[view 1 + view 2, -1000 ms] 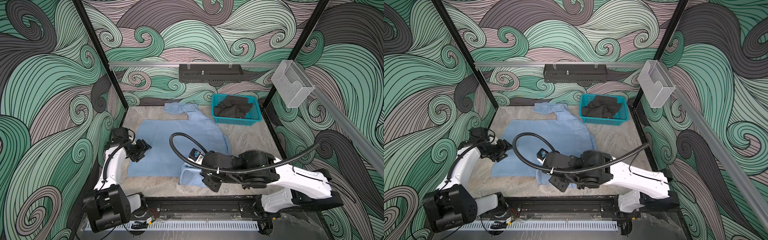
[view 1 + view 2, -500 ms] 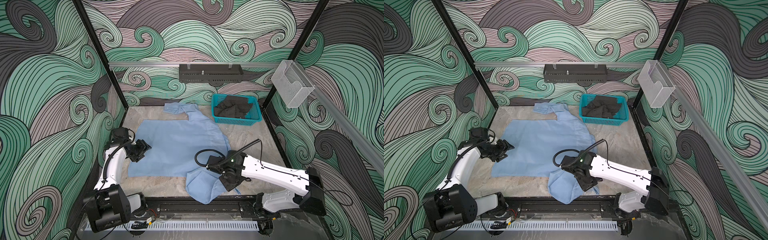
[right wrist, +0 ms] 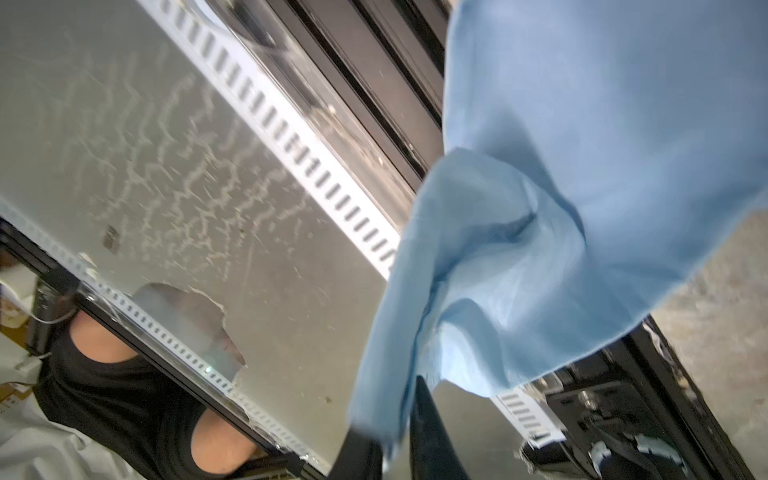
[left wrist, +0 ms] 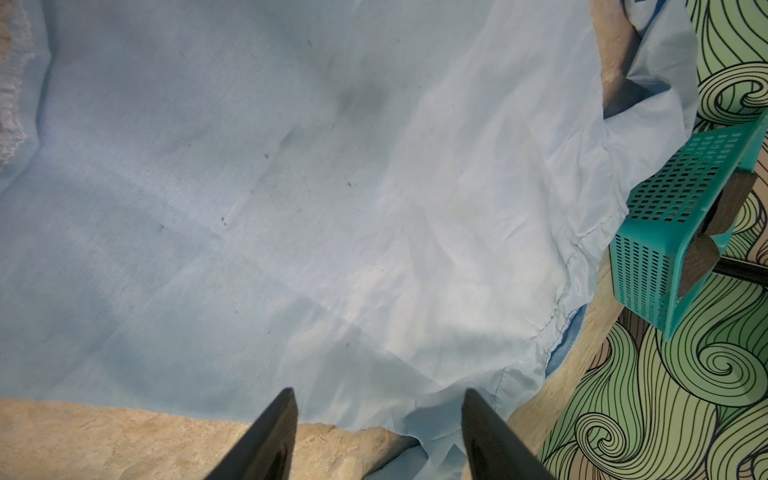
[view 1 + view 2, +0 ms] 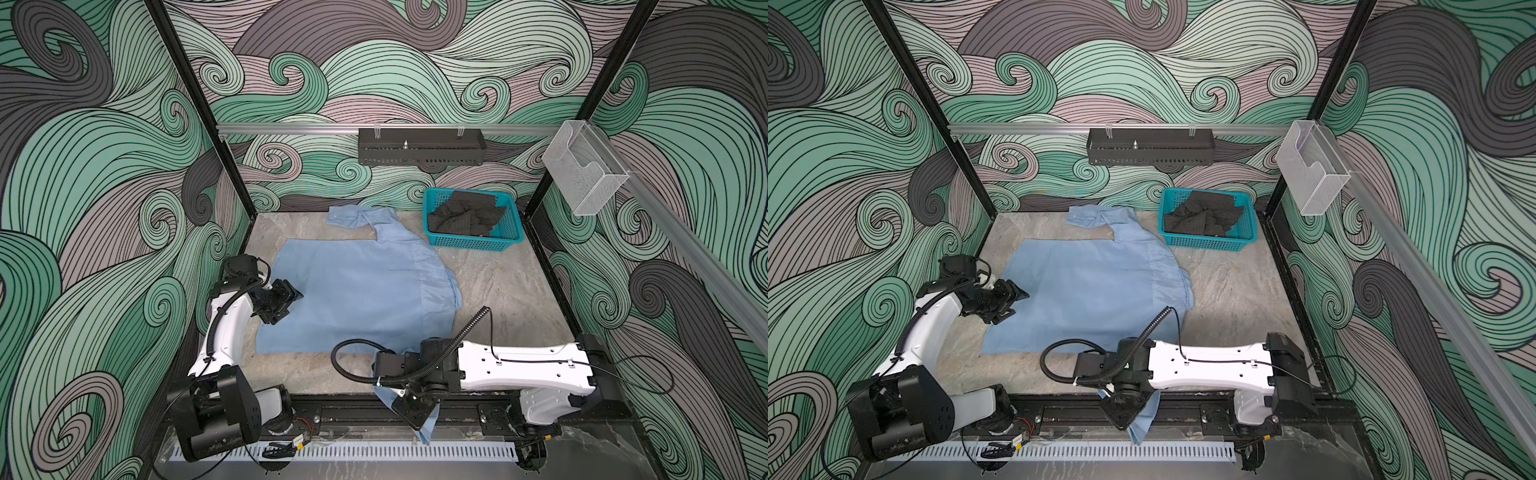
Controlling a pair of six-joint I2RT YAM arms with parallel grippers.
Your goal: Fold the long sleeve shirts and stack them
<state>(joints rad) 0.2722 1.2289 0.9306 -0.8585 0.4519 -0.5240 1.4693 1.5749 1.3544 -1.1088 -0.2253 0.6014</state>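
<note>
**Right wrist view: light blue shirt (image 3: pixel 582 166) pinched and hanging over the front rail (image 3: pixel 365 70)**

Both top views give me bare table (image 5: pixel 511 291) on the right, between the shirt's edge and the right wall. The far right corner is taken by the teal basket (image 5: pixel 473 245) with dark cloth (image 5: pixel 465 216) in it. On the left the shirt runs close to the wall. The near strip of table is narrow and ends at the rail.

My left arm is folded low along the left wall. The left gripper (image 4: pixel 376 392) hovers over the shirt's left edge, fingers spread, nothing between them. My right arm lies stretched across the near edge with the wrist bent down. The right gripper (image 3: pixel 390 428) has its fingers close together on a fold of the cloth, though that view is blurred.

The shirt lies spread flat mid-table, smooth with faint creases. One sleeve (image 5: pixel 353 216) is bunched by the back wall, and the near right corner is drawn forward to the right gripper, draping past the rail.
</note>
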